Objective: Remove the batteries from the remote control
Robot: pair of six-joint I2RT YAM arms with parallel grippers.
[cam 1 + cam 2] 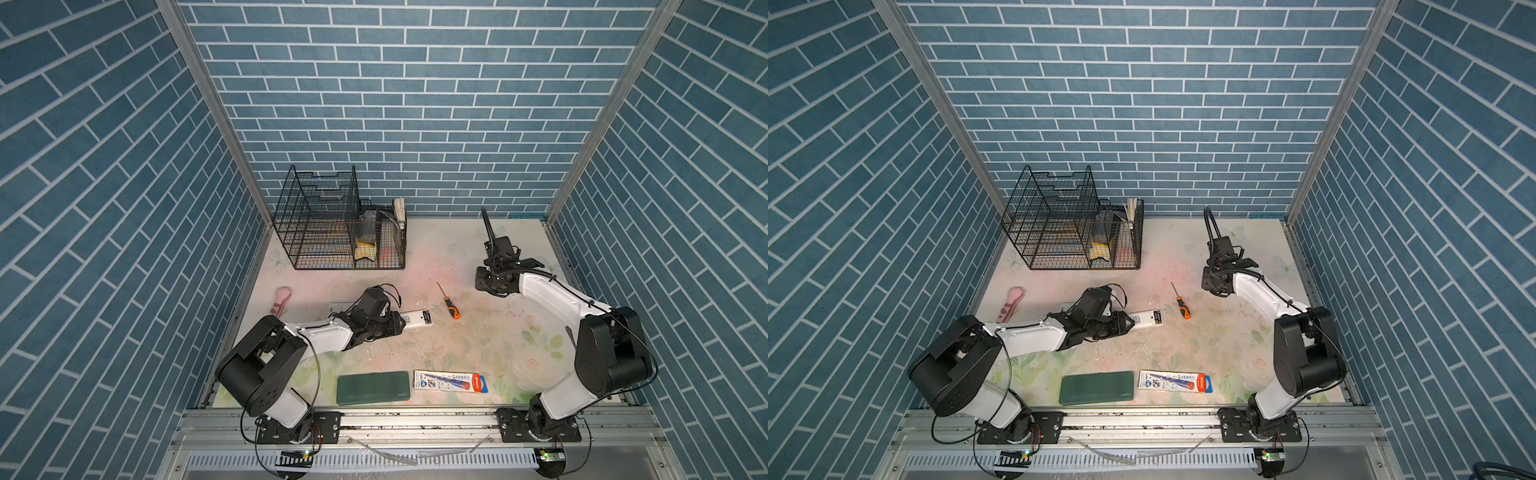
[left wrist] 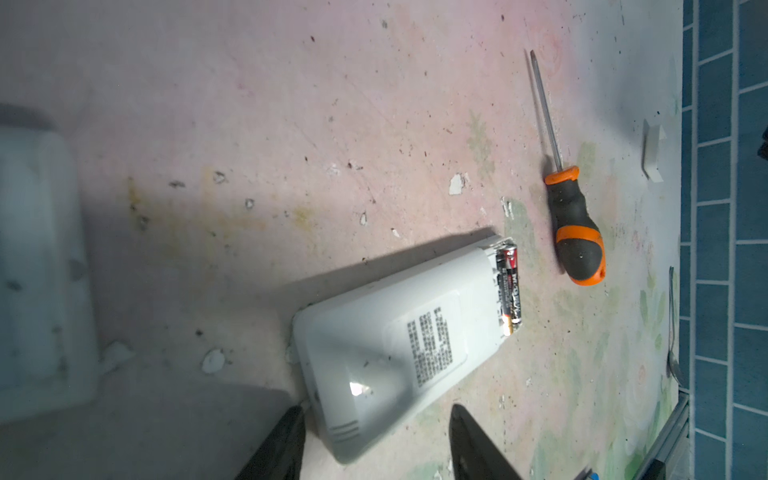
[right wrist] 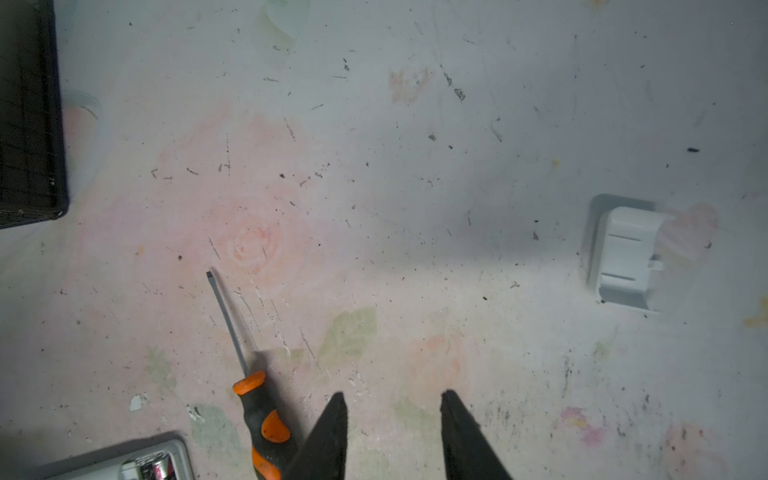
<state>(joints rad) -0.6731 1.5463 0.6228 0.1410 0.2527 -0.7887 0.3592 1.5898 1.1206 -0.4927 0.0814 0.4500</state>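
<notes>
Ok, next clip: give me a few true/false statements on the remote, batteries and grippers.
1. Batteries sit in the remote. True.
2. The right gripper holds the screwdriver. False: the screwdriver lies on the table, and the jaws are open and empty.
3. The cover is off and lies apart from the remote. True.
4. The left gripper is shut on a battery. False: its jaws are open on either side of the remote's other end.

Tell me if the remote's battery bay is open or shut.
Open: the batteries lie bare, uncovered, at the remote's end.
</notes>
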